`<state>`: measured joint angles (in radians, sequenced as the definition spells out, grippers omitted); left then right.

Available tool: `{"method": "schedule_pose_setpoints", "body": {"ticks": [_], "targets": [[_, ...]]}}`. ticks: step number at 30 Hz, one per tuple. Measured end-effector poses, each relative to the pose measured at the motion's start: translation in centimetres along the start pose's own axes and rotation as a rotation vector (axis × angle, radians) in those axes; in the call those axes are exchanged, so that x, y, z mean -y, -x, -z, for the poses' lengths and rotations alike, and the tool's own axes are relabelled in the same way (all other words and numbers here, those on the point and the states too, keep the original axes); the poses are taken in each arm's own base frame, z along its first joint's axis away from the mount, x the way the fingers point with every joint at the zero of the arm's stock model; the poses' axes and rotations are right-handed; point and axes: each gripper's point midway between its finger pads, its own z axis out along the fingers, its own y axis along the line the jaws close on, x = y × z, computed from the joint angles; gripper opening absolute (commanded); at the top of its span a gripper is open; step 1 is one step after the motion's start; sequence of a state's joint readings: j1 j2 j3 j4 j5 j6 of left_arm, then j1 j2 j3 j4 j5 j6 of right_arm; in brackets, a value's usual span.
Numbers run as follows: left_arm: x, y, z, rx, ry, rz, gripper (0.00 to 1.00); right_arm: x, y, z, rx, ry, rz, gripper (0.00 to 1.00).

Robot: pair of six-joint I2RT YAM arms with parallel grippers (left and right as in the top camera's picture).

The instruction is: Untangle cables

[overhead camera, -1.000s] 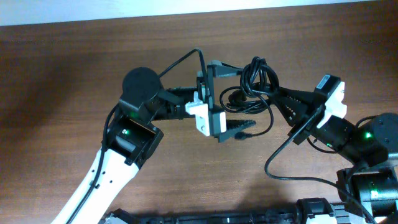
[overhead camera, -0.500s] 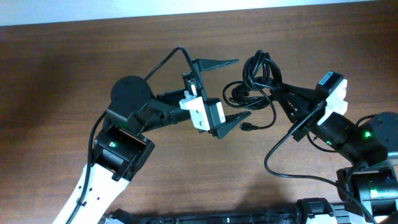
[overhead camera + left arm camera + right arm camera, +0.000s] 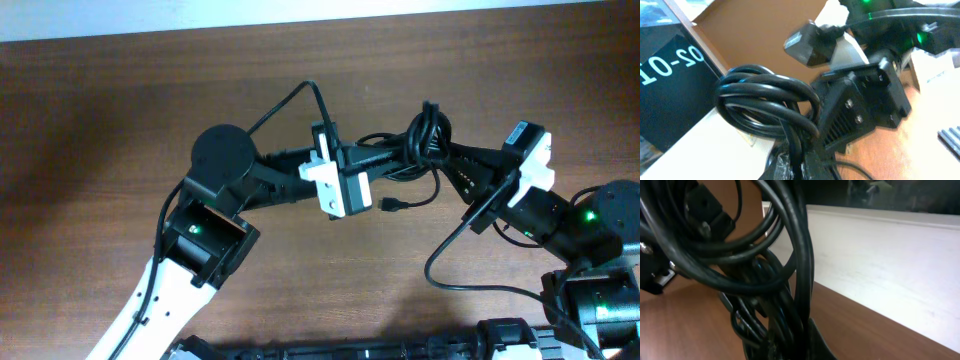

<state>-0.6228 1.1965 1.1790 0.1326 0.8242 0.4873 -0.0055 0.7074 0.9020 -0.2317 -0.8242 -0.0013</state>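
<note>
Stretching wide as a brown wood-grain table (image 3: 100,110), with a loose strand of the cables (image 3: 428,138) and their small plug end (image 3: 393,205) hanging above it near the middle.

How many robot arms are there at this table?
2. The left arm is at lower left, the right arm at lower right; both meet at the cable bundle.

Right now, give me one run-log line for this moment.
left tool: shut on cables | right tool: shut on cables | state: knotted between tools | plug end: loose
</note>
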Motion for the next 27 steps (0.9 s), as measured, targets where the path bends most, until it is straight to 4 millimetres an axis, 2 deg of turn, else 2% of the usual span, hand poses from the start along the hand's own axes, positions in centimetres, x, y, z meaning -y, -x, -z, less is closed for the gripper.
{"method": "schedule_pose_setpoints", "body": {"ticks": [8, 11, 14, 18, 20, 22, 23, 24, 25, 26, 27], "targets": [[-1.6, 3.4, -0.1, 0.157, 0.027, 0.325, 0.00, 0.8, -0.2, -0.1, -0.016, -0.040, 0.052, 0.04], [-1.7, 3.5, -0.1, 0.164, 0.023, 0.394, 0.00, 1.1, -0.7, -0.4, -0.034, -0.039, 0.045, 0.04], [-2.1, 3.4, 0.0, 0.163, 0.040, 0.393, 0.00, 1.2, -1.0, -0.4, -0.046, -0.043, 0.032, 0.04], [-3.6, 2.4, 1.0, 0.136, 0.096, 0.254, 0.02, 1.4, -1.5, -0.4, -0.064, -0.053, 0.018, 0.04], [-4.3, 2.1, 1.5, 0.122, 0.125, 0.172, 0.17, 1.5, -1.9, -0.4, -0.076, -0.057, 0.005, 0.04], [-5.4, 2.2, 2.2, 0.118, 0.169, 0.078, 0.21, 1.8, -2.6, -0.5, -0.100, -0.069, -0.018, 0.04], [-5.7, 2.3, 2.5, 0.116, 0.186, 0.057, 0.40, 2.1, -2.9, -0.6, -0.111, -0.077, -0.028, 0.04], [-6.4, 2.4, 3.0, 0.103, 0.226, 0.030, 0.64, 2.5, -3.3, -0.7, -0.123, -0.087, -0.038, 0.04], [-6.8, 2.0, 3.1, 0.085, 0.250, 0.032, 0.72, 2.5, -3.4, -0.8, -0.126, -0.090, -0.040, 0.04], [-7.1, 1.5, 3.2, 0.062, 0.272, 0.041, 0.86, 2.6, -3.5, -0.8, -0.127, -0.093, -0.040, 0.04], [-7.3, 1.1, 3.2, 0.049, 0.284, 0.054, 0.88, 2.6, -3.5, -0.8, -0.128, -0.095, -0.041, 0.04]]}}
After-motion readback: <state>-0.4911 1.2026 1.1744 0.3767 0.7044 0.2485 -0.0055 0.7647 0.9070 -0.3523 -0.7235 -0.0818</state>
